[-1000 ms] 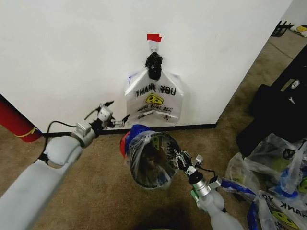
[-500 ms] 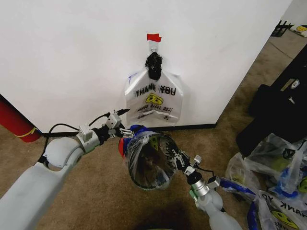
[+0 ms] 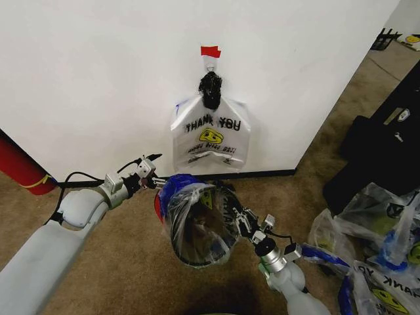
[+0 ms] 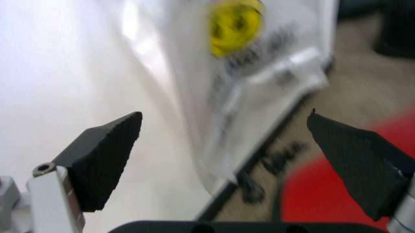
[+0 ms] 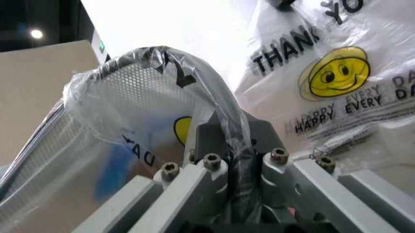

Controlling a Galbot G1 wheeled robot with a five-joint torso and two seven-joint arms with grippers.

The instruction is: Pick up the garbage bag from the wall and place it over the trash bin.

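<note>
A white "THANK YOU" garbage bag with a yellow smiley hangs on the white wall; it also shows as the garbage bag and blurred as the garbage bag. Below it the black mesh trash bin is tilted, its mouth toward me. A second translucent bag with blue handles is draped over its rim. My right gripper is shut on the bin's near-right rim, plastic included, seen close as the right gripper. My left gripper is open just left of the bin; the left gripper holds nothing.
A small black knotted bundle and a red tape strip sit above the hanging bag. A large red cylinder stands at the left. Several more bags and black cases crowd the right. Brown carpet lies in front.
The left gripper has dropped slightly beside the bin's rim. The bin and its bag have shifted slightly left and lower, with the blue handle now over the far rim.
</note>
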